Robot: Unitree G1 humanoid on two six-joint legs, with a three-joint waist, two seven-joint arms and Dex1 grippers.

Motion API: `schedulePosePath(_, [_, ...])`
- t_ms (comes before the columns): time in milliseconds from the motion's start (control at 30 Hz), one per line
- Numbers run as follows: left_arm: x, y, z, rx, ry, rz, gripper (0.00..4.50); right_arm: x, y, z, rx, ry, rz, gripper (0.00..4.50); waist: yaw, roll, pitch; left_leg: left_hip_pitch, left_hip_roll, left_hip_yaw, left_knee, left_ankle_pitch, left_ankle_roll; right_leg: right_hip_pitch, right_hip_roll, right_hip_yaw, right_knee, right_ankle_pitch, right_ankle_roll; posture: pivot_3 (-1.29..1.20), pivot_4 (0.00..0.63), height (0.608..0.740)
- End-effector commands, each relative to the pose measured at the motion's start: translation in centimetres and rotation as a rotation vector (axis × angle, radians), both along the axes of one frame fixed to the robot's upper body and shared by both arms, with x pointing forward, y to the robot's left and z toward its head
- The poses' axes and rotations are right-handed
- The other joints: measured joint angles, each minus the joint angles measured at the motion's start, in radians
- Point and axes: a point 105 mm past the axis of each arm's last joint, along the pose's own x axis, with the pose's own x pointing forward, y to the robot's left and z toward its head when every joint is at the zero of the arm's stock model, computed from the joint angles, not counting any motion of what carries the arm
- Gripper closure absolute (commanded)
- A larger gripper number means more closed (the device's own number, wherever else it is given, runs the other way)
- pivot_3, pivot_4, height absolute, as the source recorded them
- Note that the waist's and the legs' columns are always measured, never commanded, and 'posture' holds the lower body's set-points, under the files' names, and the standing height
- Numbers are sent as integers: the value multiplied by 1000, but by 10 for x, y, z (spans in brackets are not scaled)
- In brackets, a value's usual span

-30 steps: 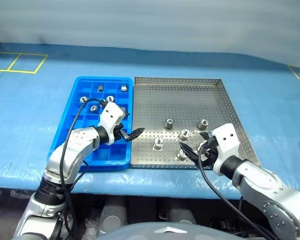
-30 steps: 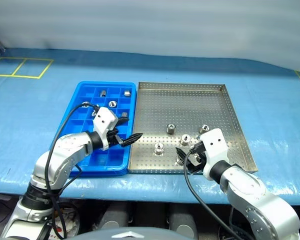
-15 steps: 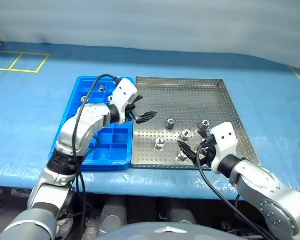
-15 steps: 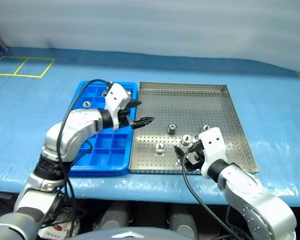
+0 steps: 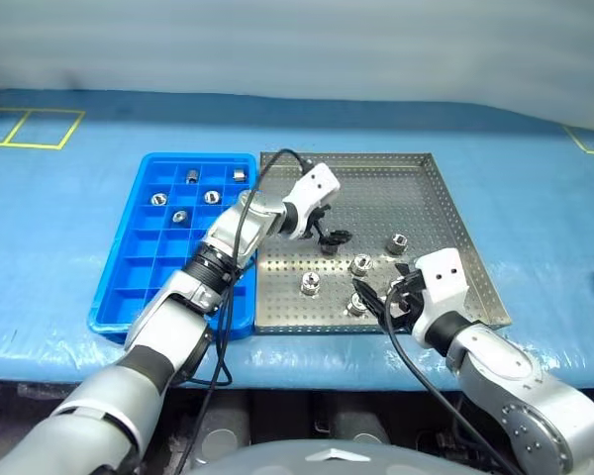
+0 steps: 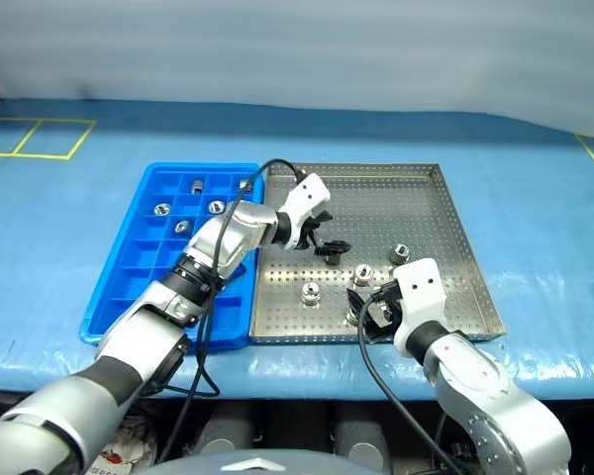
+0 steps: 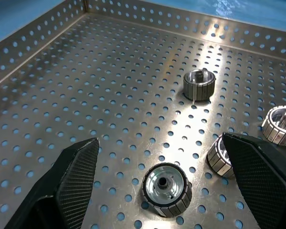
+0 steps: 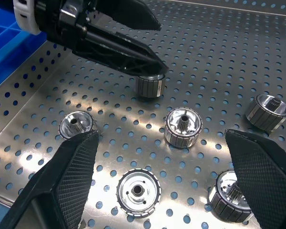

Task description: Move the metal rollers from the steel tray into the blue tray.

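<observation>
Six rollers point(image 5: 310, 285) lie on the steel tray point(image 5: 376, 178), and five more show in the blue tray point(image 5: 129, 287), so eleven in view. There is one of each tray, side by side on the blue table point(image 5: 69, 218), the blue tray at 9 o'clock of the steel one, their long edges touching.

The left tool point(image 5: 331, 237) hangs over the middle of the steel tray with its fingers spread wide and nothing between them. In the left wrist view a roller point(image 7: 166, 189) lies flat on the perforated floor between the two fingers point(image 7: 74, 176), clear of both. The right wrist view shows one tip of this tool just above that same roller; whether it touches cannot be told.

The right tool point(image 5: 389, 302) is over the near right part of the steel tray, also wide open and empty. In its wrist view a roller point(image 8: 137, 192) lies between its fingers point(image 8: 69, 179), untouched.

On the steel tray the six rollers cluster in the near half: one under the left tool, one at 3 o'clock of it toward the right rim point(image 5: 397, 242), one between these and nearer point(image 5: 360, 264), one at the near left and two by the right tool.

In the blue tray the five visible rollers occupy separate compartments in the far rows.
</observation>
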Motion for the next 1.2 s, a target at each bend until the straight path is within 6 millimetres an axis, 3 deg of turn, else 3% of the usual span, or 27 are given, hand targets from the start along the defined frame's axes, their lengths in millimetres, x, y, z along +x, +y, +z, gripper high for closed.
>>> schedulePosePath(33, [6, -7, 6, 28, -57, -32, 0, -3, 0, 11, 5, -63, -17, 57, 0, 0, 0, 0, 0, 0, 0, 0, 0, 0, 0, 0, 0, 0, 0, -45, 150, 740])
schedulePosePath(467, [1, -23, -20, 49, 46, -32, 0, -2, 1, 13, 11, -79, -28, 57, -15, 0, 0, -1, 0, 0, 1, 0, 0, 0, -1, 0, 0, 1, 1, -58, 150, 740])
schedulePosePath(567, [3, -20, -27, 108, 43, 1, 574, -2, -1, 13, 8, -82, -33, 0, -22, 0, 0, 0, 0, 0, 1, 0, 0, 0, -1, 0, 0, 1, 1, -58, 150, 740])
schedulePosePath(767, [8, -10, -32, 154, 29, 41, 2541, -2, -3, 14, 5, -85, -42, 0, -23, 0, 0, 0, 0, 1, 1, 0, 0, 0, 0, 0, 0, 1, 1, -63, 150, 740])
schedulePosePath(900, [8, -3, -30, 149, 35, 37, 2659, -1, -2, 13, 7, -84, -35, 0, -25, 0, 0, 0, 0, 1, 1, 0, 0, 0, 0, 1, 0, 1, 1, -47, 150, 740])
schedulePosePath(1033, [8, -5, -6, 30, 37, 45, 2659, 1, 1, 14, 17, -88, -19, 0, -26, 0, 0, 1, 0, 1, 1, 0, 0, 0, 0, 1, 1, 1, 1, -27, 150, 740])
schedulePosePath(1200, [12, 0, 64, -305, -33, 145, 2659, 5, 7, 19, 32, -103, 11, 0, -21, 0, 0, -1, 1, 1, 1, 0, 0, -1, 0, 1, 1, 1, 2, -3, 150, 740])
